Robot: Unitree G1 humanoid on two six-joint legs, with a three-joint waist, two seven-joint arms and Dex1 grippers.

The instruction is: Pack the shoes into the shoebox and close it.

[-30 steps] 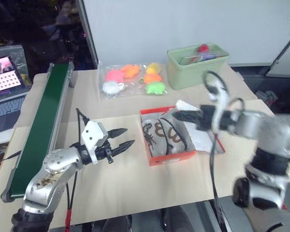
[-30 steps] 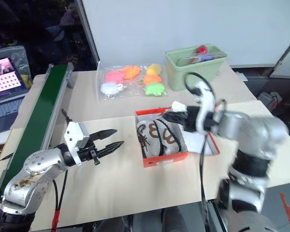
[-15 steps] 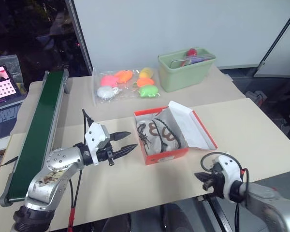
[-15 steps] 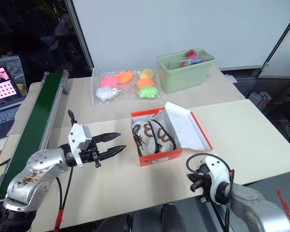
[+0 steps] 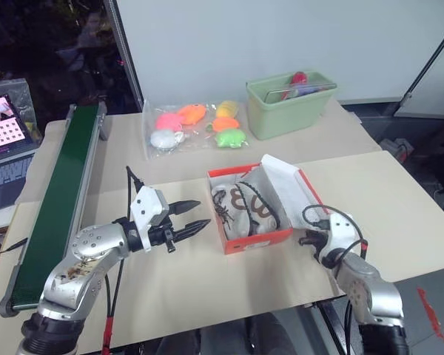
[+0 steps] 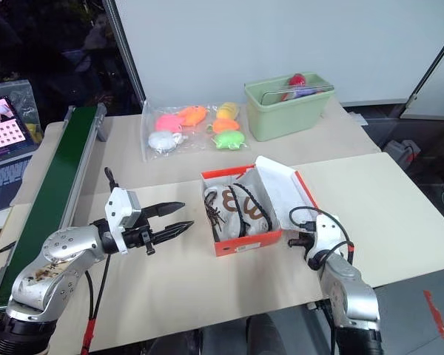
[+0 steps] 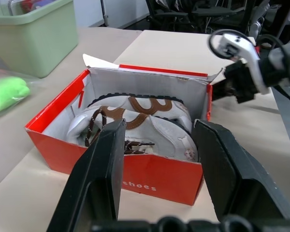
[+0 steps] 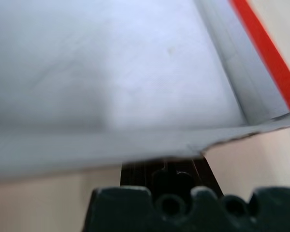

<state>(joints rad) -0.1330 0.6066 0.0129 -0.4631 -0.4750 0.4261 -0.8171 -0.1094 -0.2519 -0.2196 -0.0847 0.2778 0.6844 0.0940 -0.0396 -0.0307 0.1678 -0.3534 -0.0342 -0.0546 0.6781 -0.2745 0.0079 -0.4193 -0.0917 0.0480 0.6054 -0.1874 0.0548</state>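
Table [image 5: 399, 200]: shoebox [image 5: 257, 239] near centre, lid [image 5: 296, 191] hinged open, leaning toward robot's right. Shoes [image 5: 240, 209] both inside, laces lying on them.

Right gripper [image 5: 306, 238]: fingers together, empty, tips under lid's outer edge per right wrist view.

Left gripper [image 5: 194, 214]: fingers apart, empty, just beside box's left wall.

Judgement: lid closing in hand. Lift from beneath, swing lid over; brace box leftward.

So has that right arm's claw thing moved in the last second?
Yes. The right gripper was up over the shoebox; it has come down to table level beside the box's open lid, jaws shut.
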